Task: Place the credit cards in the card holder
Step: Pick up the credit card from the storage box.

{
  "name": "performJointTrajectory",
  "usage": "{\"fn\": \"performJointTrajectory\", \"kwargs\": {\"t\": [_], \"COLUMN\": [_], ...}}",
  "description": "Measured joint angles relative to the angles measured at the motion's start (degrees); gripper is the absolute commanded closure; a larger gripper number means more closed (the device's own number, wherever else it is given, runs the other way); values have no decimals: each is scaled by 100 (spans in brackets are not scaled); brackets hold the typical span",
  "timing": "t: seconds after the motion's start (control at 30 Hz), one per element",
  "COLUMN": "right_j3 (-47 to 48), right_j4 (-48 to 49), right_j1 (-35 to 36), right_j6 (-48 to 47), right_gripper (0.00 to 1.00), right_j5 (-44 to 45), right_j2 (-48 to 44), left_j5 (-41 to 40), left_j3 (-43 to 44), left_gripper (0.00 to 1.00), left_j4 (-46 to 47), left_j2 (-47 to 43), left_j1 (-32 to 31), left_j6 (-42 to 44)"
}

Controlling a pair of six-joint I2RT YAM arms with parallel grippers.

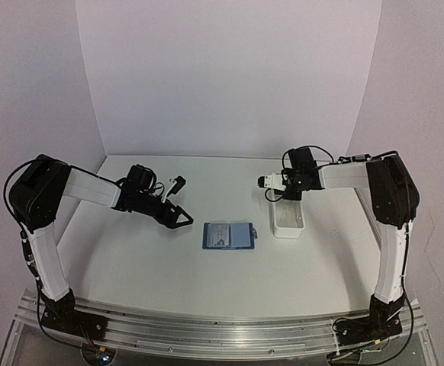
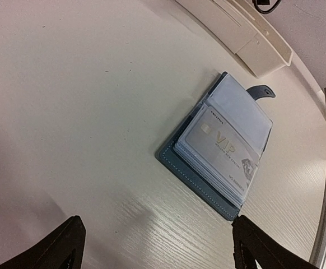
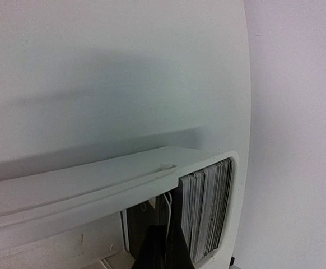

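The card holder [image 1: 230, 235] lies open on the table in front of the arms, snap tab to the right. In the left wrist view the card holder [image 2: 192, 176] shows a pale grey-white VIP credit card [image 2: 222, 148] in its clear front slot. My left gripper [image 1: 182, 219] hovers just left of it, open and empty [image 2: 157, 224]. My right gripper [image 1: 284, 200] reaches down into the white tray [image 1: 287, 225]. In the right wrist view it [image 3: 164, 232] is shut on the thin white edge of one credit card [image 3: 169, 208], beside a stack of upright cards [image 3: 208, 207].
The long white tray [image 3: 96, 185] stands right of the card holder, and its end also shows in the left wrist view [image 2: 247, 39]. White walls close off the back and sides. The metal rail [image 1: 207, 328] with both arm bases runs along the near edge.
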Motion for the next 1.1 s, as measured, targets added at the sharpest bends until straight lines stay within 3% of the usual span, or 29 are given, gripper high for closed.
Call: {"fn": "performJointTrajectory", "kwargs": {"t": [0.47,1.1], "right_j3": [925,1727], "right_j4": [-1729,-2651], "right_j1": [-105,-197], "right_j6": [431,861], "right_gripper": [100,100], "right_j5": [-485,-881], "right_j2": [13,114], "left_j5": [142,236], "left_j3": [0,0], "left_gripper": [9,9], "left_j4": [-37,-44], "left_j2": [0,0], "left_j1": [0,2], "left_j6": [-92,-173]}}
